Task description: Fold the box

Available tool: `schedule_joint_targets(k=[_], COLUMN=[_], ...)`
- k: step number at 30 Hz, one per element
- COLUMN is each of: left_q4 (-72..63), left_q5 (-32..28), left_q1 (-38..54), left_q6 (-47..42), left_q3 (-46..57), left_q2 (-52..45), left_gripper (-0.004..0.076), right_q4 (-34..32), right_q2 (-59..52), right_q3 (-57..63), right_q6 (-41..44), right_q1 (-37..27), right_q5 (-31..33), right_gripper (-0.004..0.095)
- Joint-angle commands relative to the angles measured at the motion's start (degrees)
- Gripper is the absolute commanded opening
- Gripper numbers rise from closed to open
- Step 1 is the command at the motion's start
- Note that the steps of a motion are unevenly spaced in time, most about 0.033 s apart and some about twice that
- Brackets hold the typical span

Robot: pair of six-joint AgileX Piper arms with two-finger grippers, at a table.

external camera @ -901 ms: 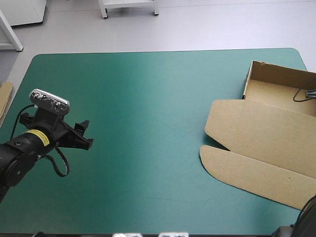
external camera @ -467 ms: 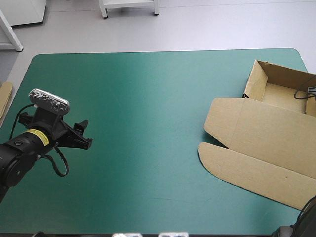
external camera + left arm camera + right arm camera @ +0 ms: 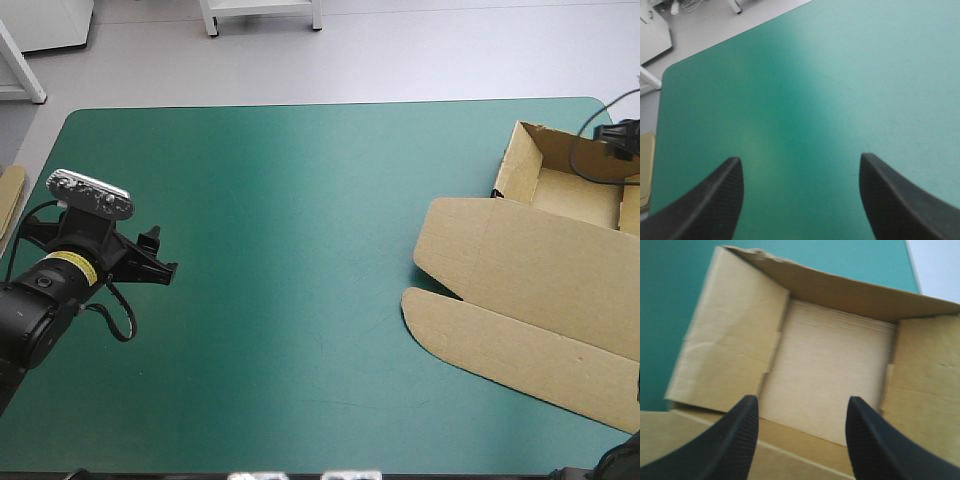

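Note:
The brown box (image 3: pixel 530 265) lies at the table's right side, its tray (image 3: pixel 572 188) with raised walls toward the far right corner and its lid and rounded flap flat toward me. My right gripper (image 3: pixel 800 407) hovers open above the tray (image 3: pixel 832 365), with nothing between its fingers; the high view shows almost none of it at the right edge. Far from the box, my left gripper (image 3: pixel 160 255) is open and empty over the bare teal-green cover (image 3: pixel 805 85) near the table's left side.
An edge of more brown board (image 3: pixel 10 200) shows at the table's left edge, also beside the left gripper as the board edge (image 3: pixel 645 170). A wide stretch of teal-green cover (image 3: pixel 310 240) lies between the left gripper and the box.
The left gripper has drawn back a little toward the table's left edge. The right arm's end has risen and moved in over the tray. The tray's left wall stands more upright than earlier.

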Motion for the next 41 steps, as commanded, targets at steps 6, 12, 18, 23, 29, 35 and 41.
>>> schedule_joint_targets(k=[6,12,18,23,29,35,41], left_q4=[10.54,10.01,9.27,7.46,6.13,1.1,-4.52], left_q5=[-0.45,-0.36,-3.09,-2.51,-3.26,-5.78,-7.9], left_q1=[-0.11,-0.11,-0.11,-0.11,-0.11,-0.11,-0.11], left_q6=[-8.15,-11.56,-14.55,-13.98,-13.88,-13.7,-9.97], left_q3=[-1.29,2.95,8.43,9.32,13.23,20.83,26.8], left_q2=[-0.55,-2.4,-9.92,-15.24,-19.53,-23.9,-27.01], left_gripper=[0.0475,0.0475,0.0475,0.046,0.0405,0.0405,0.0405], right_q4=[3.7,3.63,4.04,4.18,4.24,4.96,6.46], right_q2=[-11.56,-20.89,-34.83,-45.5,-55.3,-63.65,-73.08], right_q3=[4.93,17.67,35.36,47.99,58.23,66.14,74.94], right_q6=[-2.15,-3.38,-5.14,-5.4,-5.28,-4.85,-3.2], right_q1=[17.78,26.55,33.46,36.82,36.97,36.97,36.97], right_q5=[-4.12,-12.03,-23.3,-30.31,-33.0,-30.38,-29.39], right_gripper=[0.0425,0.0392,0.0373,0.0373,0.0307,0.0242,0.0167])
